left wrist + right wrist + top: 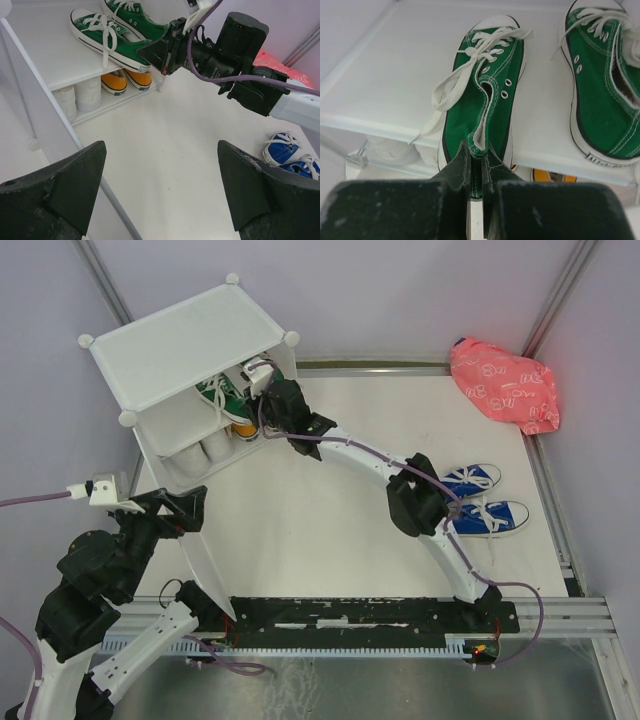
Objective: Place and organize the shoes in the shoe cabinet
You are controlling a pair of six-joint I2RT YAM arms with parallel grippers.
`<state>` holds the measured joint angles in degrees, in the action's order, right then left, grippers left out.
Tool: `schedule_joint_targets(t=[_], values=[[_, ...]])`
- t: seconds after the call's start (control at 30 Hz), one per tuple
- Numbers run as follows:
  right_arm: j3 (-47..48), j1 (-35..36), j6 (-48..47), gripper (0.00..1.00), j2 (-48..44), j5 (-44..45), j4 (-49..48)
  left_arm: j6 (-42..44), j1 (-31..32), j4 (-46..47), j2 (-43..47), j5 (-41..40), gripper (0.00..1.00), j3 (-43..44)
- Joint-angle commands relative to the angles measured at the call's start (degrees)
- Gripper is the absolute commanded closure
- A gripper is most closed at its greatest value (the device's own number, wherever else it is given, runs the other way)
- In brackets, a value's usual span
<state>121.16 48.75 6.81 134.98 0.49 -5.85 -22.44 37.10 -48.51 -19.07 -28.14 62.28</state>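
Where my right fingers (455,167) press together, they pinch the heel of one green shoe (485,95). That shoe sits sole down on the upper shelf (385,85) of the shoe cabinet (180,345), heel at the shelf's front edge.

Item two: second green shoe (605,90), same shelf, just beside the first, not touching it.

Item three: orange pair (125,80), lower compartment, under the green ones.

Item four: white pair (80,95), lower compartment, next to the orange.

Item five: blue pair (495,517), side by side on the counter (300,540), well apart from the cabinet, near my right arm's elbow.

Item six: pink patterned bag (505,383), far right corner of the counter.

Item seven: my left fingers (55,190), spread wide, holding nothing, hovering above the counter beside the cabinet's near side panel.
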Motion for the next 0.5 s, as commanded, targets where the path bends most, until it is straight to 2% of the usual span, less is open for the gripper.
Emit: schedule_joint_targets(t=[0.0,0.2,0.37,0.43,0.47], values=[[11.4,0.1,-3.6,0.98,3.3,6.3,-5.5,0.6,-0.1,-7.4,-0.7,0.1,0.01,-1.3],[23.0,-0.5,-7.0,0.96,11.7,11.3,-4.5,0.8,-0.1,-7.1,-0.7,0.3,0.01,-1.5],[20.1,-2.7,-5.1,0.96,11.8,12.8,-7.4,0.9,-0.1,-7.0,-1.0,0.4,0.01,-1.5],[19.4,-3.9,-4.3,0.90,11.8,12.8,-7.8,1.0,-0.1,-6.7,-1.2,0.3,0.01,-1.6],[19.3,-4.3,-3.9,0.84,11.8,12.8,-7.7,1.1,-0.1,-6.6,-1.2,0.4,0.01,-1.8]])
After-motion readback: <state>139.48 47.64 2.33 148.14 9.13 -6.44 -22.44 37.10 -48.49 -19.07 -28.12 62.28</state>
